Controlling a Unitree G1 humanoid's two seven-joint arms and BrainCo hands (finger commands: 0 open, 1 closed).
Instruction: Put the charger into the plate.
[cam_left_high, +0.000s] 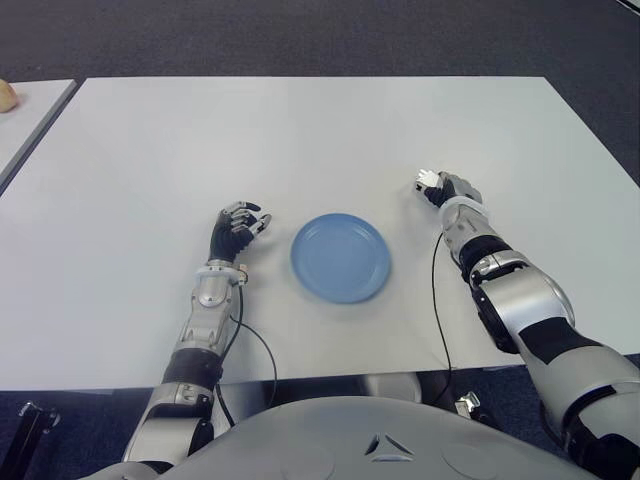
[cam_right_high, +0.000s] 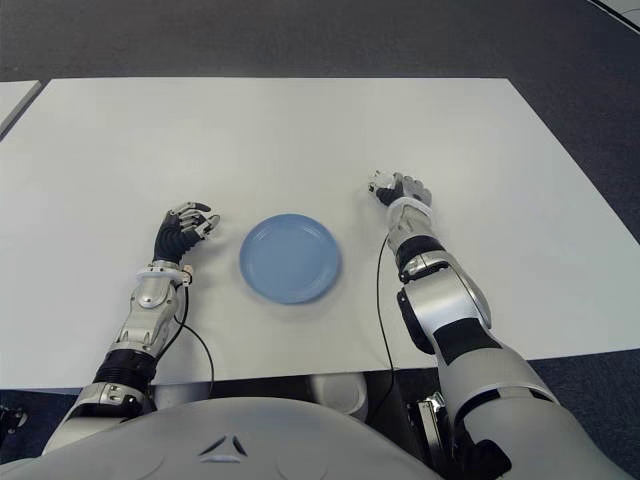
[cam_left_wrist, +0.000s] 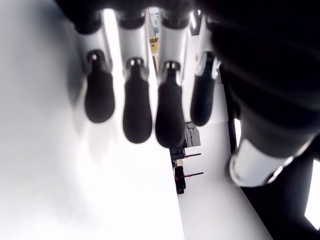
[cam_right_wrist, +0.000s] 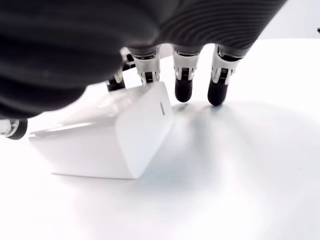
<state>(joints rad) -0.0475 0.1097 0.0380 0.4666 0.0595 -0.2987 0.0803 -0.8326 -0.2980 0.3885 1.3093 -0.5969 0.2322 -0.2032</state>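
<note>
The white block charger (cam_right_wrist: 115, 135) stands on the white table (cam_left_high: 300, 140), right of the plate, and shows as a small white patch (cam_left_high: 427, 180) at my right hand's fingertips. My right hand (cam_left_high: 440, 188) is open around it: one finger (cam_right_wrist: 150, 75) reaches down behind it, and two others touch the table just beyond it. The round blue plate (cam_left_high: 340, 258) lies near the table's front middle with nothing in it, about a hand's length left of the charger. My left hand (cam_left_high: 238, 228) shows left of the plate, fingers loosely bent and holding nothing.
A second table's corner (cam_left_high: 25, 115) shows at the far left with a small pale object (cam_left_high: 5, 95) on it. Dark carpet lies beyond the far edge. A black cable (cam_left_high: 436, 300) runs along my right forearm to the table's front edge.
</note>
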